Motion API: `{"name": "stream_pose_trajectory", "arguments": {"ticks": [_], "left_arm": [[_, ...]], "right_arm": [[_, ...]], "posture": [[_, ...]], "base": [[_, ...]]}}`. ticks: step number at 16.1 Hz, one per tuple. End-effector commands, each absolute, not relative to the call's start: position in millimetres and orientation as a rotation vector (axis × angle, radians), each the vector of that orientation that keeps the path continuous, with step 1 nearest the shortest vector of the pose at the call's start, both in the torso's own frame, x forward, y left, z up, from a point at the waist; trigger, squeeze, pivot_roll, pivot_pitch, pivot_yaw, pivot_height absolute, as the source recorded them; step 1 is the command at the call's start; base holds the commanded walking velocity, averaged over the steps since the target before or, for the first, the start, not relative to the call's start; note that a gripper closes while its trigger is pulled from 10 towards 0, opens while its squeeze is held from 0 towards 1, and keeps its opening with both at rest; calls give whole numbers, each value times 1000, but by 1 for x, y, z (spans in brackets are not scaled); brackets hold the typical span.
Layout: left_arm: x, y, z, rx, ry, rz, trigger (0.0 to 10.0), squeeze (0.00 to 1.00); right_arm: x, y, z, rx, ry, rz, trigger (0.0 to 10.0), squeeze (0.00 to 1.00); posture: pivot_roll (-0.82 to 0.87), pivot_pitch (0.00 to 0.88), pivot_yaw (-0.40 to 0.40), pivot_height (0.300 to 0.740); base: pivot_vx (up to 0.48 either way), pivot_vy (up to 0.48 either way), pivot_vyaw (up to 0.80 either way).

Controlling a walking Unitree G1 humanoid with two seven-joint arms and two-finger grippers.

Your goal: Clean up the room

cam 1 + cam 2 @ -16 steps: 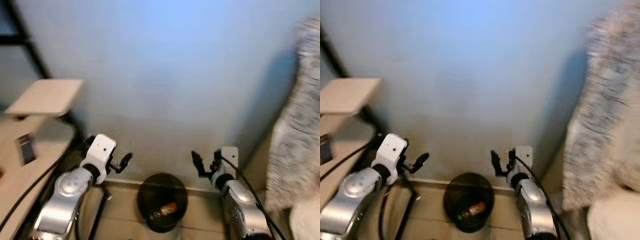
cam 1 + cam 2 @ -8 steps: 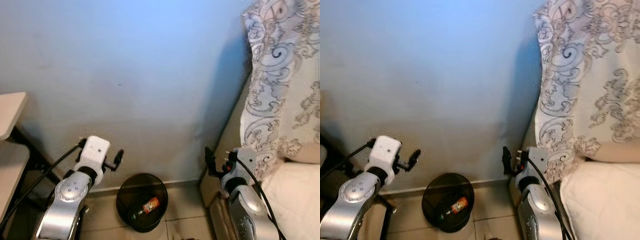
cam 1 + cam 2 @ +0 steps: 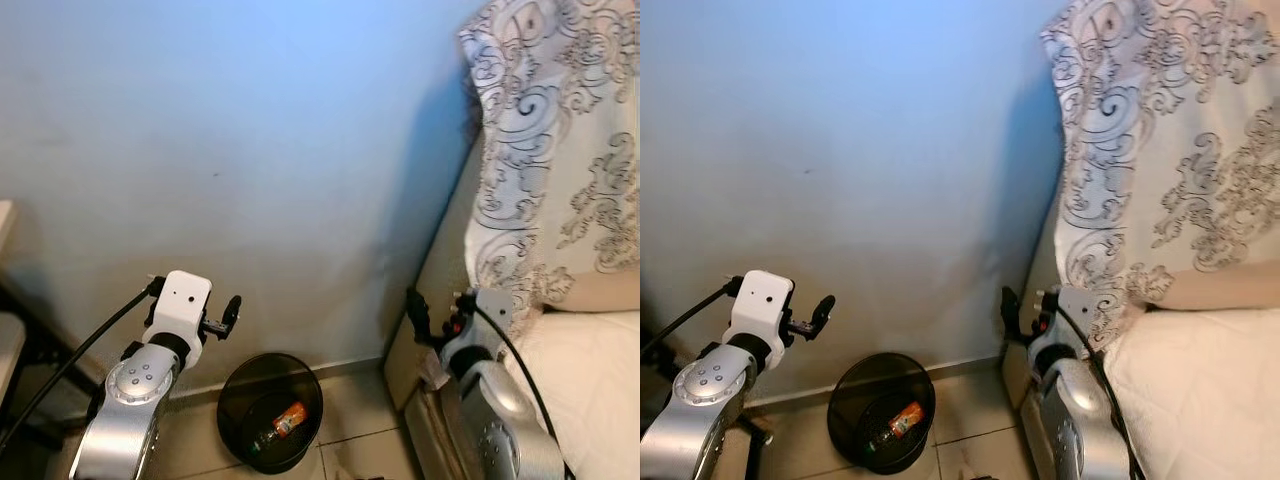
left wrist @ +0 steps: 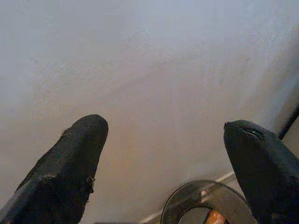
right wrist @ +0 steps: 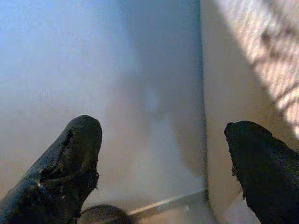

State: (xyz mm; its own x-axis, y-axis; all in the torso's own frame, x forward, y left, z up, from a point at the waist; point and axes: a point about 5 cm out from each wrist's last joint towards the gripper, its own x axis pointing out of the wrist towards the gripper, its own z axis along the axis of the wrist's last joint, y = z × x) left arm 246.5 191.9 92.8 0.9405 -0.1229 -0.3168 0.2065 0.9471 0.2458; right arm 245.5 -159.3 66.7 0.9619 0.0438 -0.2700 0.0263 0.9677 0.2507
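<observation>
A round black waste bin (image 3: 270, 412) stands on the tiled floor (image 3: 350, 450) against the pale blue wall (image 3: 250, 150), and everything here is placed from it. Inside the bin lies a small orange-and-dark item (image 3: 282, 422) — it looks like a bottle or wrapper, though its exact kind cannot be told.

The left gripper (image 3: 228, 314) hangs above the bin and slightly to its left, near the wall, with nothing between its fingers. In the left wrist view its two black fingers (image 4: 70, 168) stand wide apart, with the wall behind them and the bin's rim (image 4: 205, 200) showing low between them.

The right gripper (image 3: 418, 318) is held to the right of the bin, higher than its rim and close to the side of a bed (image 3: 440, 300) that stands just right of the bin. Its fingers (image 5: 65, 168) are also spread wide and empty — the right wrist view shows the wall, the beige bed side and a sliver of the bin's edge (image 5: 100, 215) between them.

Further right of the bin, a white mattress (image 3: 590, 380) lies beside a cream cloth with grey scrollwork (image 3: 550, 150), which hangs draped over the bed's headboard.
</observation>
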Motion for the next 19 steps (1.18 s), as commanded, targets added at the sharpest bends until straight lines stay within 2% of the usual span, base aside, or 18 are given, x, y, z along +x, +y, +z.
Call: {"name": "stream_pose_trajectory", "arguments": {"ticks": [1, 3, 7, 16, 19], "left_arm": [[249, 189, 97, 287, 291, -186, 10000, 0], [250, 190, 97, 290, 292, -187, 10000, 0], [253, 191, 101, 283, 287, -188, 10000, 0], [253, 193, 100, 270, 300, -177, 10000, 0], [253, 194, 98, 273, 309, -173, 10000, 0]], "right_arm": [[247, -168, 69, 240, 264, -32, 10000, 1000], [252, -173, 73, 133, 239, -40, 10000, 1000], [253, -159, 72, 235, 242, -21, 10000, 1000], [255, -161, 72, 195, 242, -54, 10000, 1000], [256, -159, 73, 132, 225, -50, 10000, 1000]], "posture": [[-10, 0, 0, 740], [-11, 0, 4, 740], [3, 0, 1, 740], [-2, 0, 0, 740], [-2, 0, 0, 740]], "base": [[0, 0, -800], [0, 0, -794], [0, 0, -794], [0, 0, -778], [0, 0, -765]]}}
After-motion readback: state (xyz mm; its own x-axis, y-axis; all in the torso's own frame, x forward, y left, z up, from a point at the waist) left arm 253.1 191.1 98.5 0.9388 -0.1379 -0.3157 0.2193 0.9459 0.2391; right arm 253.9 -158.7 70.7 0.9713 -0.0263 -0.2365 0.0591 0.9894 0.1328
